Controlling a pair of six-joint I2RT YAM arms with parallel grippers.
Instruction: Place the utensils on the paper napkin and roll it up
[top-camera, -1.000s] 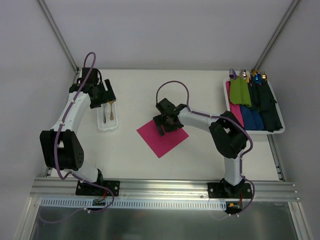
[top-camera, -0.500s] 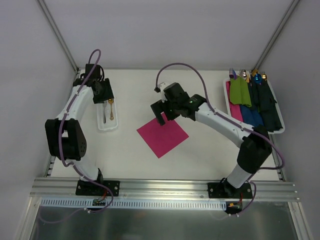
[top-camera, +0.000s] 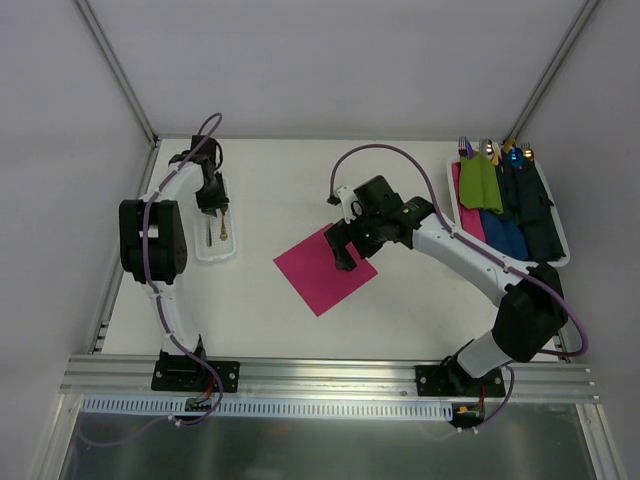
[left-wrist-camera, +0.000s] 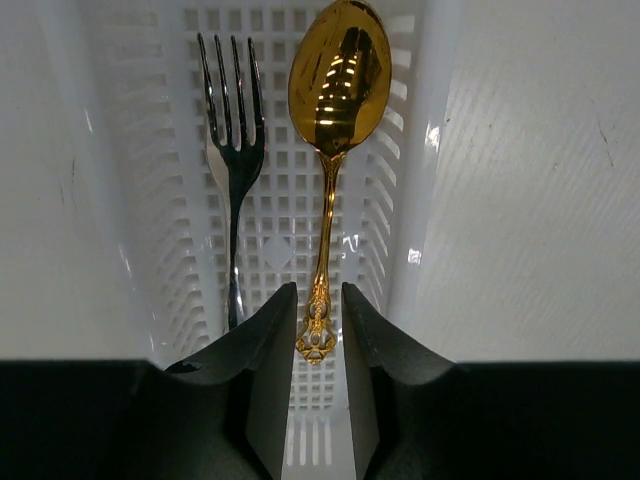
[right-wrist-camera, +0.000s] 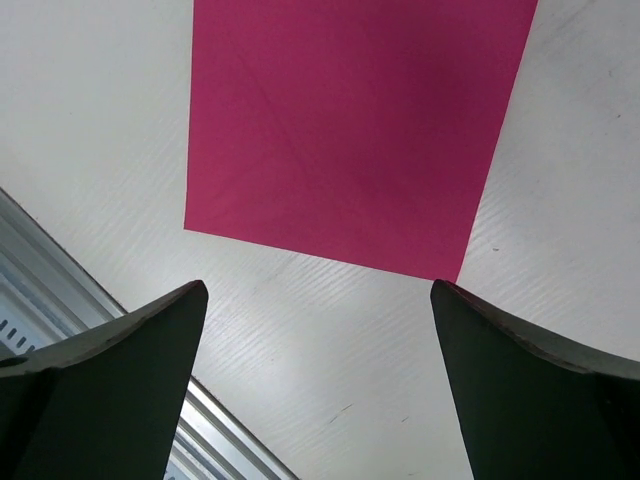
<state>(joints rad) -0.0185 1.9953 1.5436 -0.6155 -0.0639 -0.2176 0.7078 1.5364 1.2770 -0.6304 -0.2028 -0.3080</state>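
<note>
The utensils, a gold spoon (left-wrist-camera: 335, 90) and a fork (left-wrist-camera: 232, 130), lie side by side in a white slotted basket (left-wrist-camera: 420, 200) at the table's left (top-camera: 215, 252). My left gripper (left-wrist-camera: 319, 310) is down in the basket's far end (top-camera: 212, 200). Its jaws flank the spoon's handle near the bowl, with only slim gaps on either side. The magenta paper napkin (top-camera: 318, 272) lies flat mid-table. My right gripper (top-camera: 345, 250) hovers over the napkin's right corner, jaws wide apart and empty (right-wrist-camera: 320, 300); the napkin (right-wrist-camera: 360, 120) fills the upper part of that wrist view.
A white tray (top-camera: 560, 262) at the back right holds green (top-camera: 480, 182) and blue (top-camera: 508, 236) napkin rolls with coloured utensils poking out of their far ends. An aluminium rail (top-camera: 330, 378) runs along the near edge. Slanted frame posts stand at both back corners.
The left gripper's jaws have narrowed around the spoon's handle while the arm drew in over the basket. The right gripper rose off the napkin, opened wide and now hangs above its right corner.
</note>
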